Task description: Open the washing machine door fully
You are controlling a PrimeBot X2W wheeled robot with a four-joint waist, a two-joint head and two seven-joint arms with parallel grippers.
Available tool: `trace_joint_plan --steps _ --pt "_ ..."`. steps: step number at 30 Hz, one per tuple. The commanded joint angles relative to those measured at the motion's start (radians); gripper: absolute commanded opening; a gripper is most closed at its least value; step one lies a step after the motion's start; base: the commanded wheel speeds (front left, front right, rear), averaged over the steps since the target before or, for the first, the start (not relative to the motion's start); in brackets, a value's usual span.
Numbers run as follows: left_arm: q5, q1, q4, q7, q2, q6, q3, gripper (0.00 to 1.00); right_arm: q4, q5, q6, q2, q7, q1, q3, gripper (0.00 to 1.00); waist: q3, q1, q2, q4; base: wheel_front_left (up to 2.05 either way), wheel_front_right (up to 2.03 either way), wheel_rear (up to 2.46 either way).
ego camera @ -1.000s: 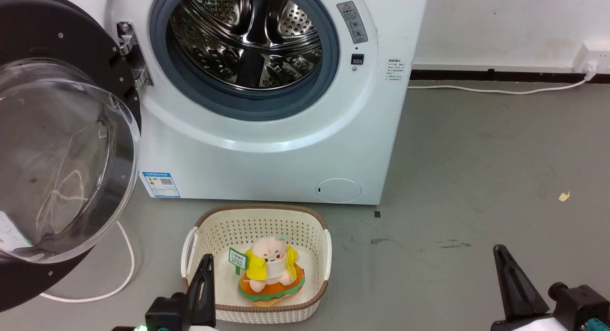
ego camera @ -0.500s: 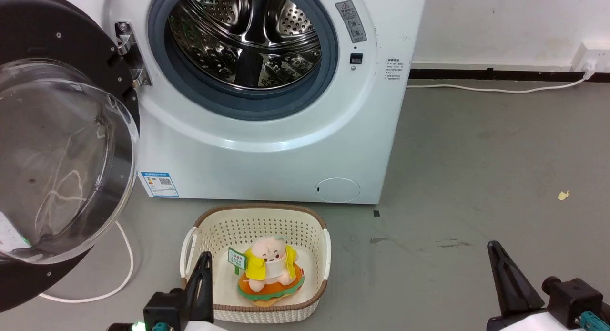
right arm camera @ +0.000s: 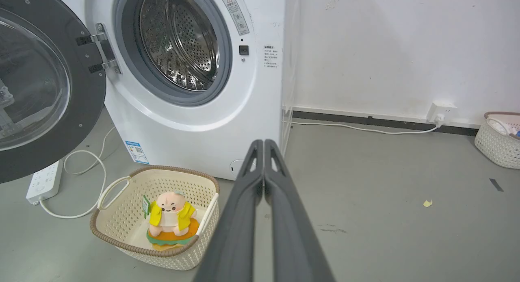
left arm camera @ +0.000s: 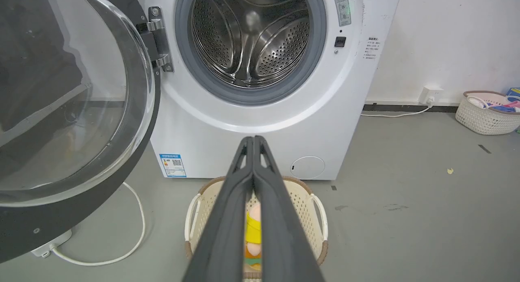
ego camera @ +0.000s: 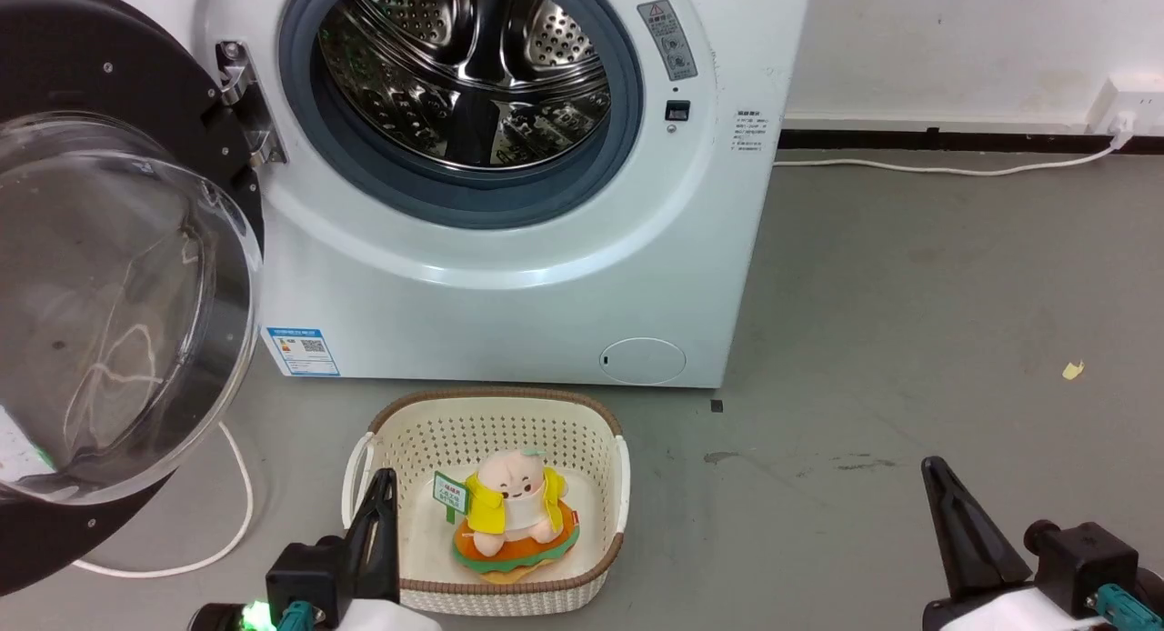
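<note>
I count one washing machine door (ego camera: 118, 285), unmoved, wide open beyond my left hand (left arm camera: 253, 142); both my hands are pinched shut.

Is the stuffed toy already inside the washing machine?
No, the stuffed toy sits in the basket in front of the washing machine, and the steel drum looks bare.

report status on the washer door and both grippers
Left gripper shut, empty, off the door. Right gripper shut, empty. Washing machine door swung wide open to the left. Basket in front of washer, apart from door.
</note>
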Motion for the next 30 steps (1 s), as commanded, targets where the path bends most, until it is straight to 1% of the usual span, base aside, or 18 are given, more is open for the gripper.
trace_joint_plan --steps 1,30 --pt "0.011 -0.014 -0.004 0.006 -0.005 -0.009 0.01 0.0 0.002 -0.01 0.0 0.002 0.004 -0.017 0.004 0.0 0.0 -0.0001 0.0 0.0 0.0 0.0 0.0" --pt "0.06 -0.033 -0.018 0.061 -0.026 -0.056 0.071 0.0 0.004 -0.037 0.001 0.003 0.047 -0.044 0.021 0.0 0.004 -0.0001 0.0 -0.007 0.0 0.0 0.0"
